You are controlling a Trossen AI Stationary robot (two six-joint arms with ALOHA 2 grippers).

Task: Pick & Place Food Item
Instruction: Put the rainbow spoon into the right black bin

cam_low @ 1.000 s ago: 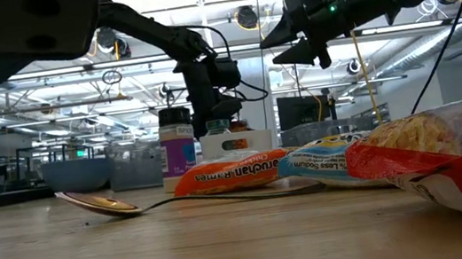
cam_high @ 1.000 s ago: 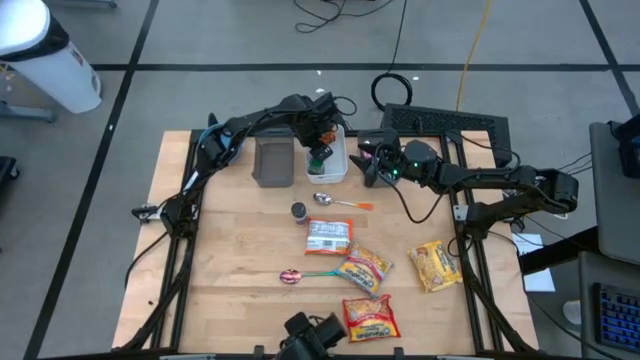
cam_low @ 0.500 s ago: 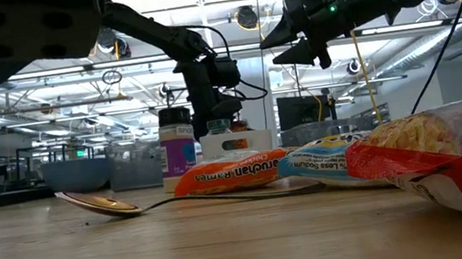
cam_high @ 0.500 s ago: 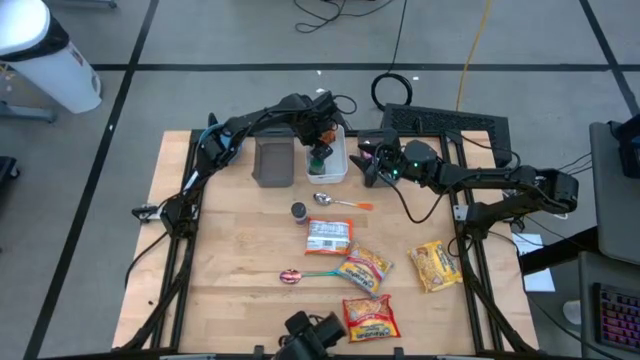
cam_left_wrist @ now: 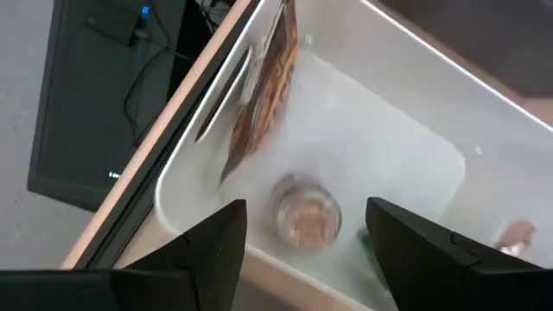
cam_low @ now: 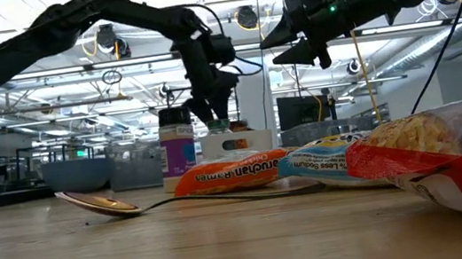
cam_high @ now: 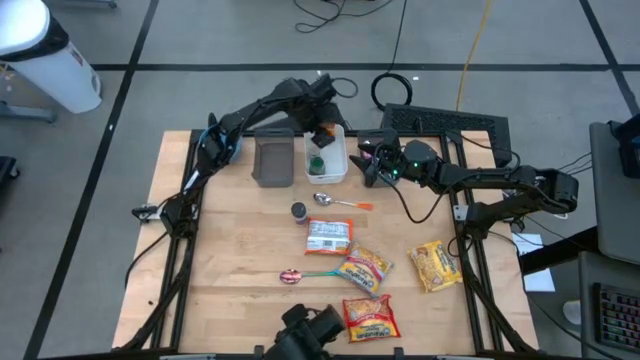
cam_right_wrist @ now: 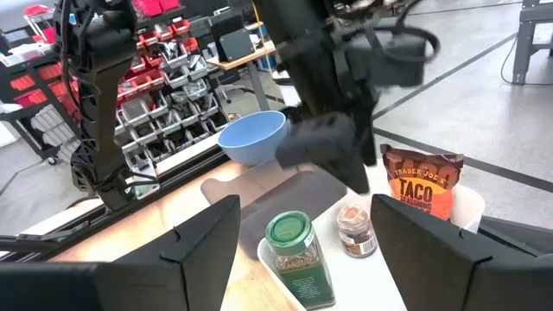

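A white bin (cam_high: pixel 328 157) stands at the table's far middle. In it stand a green-lidded jar (cam_right_wrist: pixel 291 249) and a small spice jar (cam_left_wrist: pixel 304 210), and a Taco packet (cam_left_wrist: pixel 259 95) leans against the bin's far wall. My left gripper (cam_high: pixel 321 134) hangs open above the bin, pointing steeply down. In the left wrist view my left gripper (cam_left_wrist: pixel 302 226) has its fingers on either side of the spice jar, well above it and apart from it. My right gripper (cam_high: pixel 368 162) waits open and level, just right of the bin, with nothing between its fingers (cam_right_wrist: pixel 207 242).
A grey tray (cam_high: pixel 272 160) sits left of the bin. Nearer me lie a spoon (cam_high: pixel 336 201), a small dark jar (cam_high: pixel 299 211), several noodle packets (cam_high: pixel 363 268) and a second spoon (cam_high: pixel 300 275). A blue bowl (cam_right_wrist: pixel 252 136) stands left of the tray.
My left gripper has risen straight up out of the white bin, still pointing down. The jars and the packet stay where they were inside the bin.
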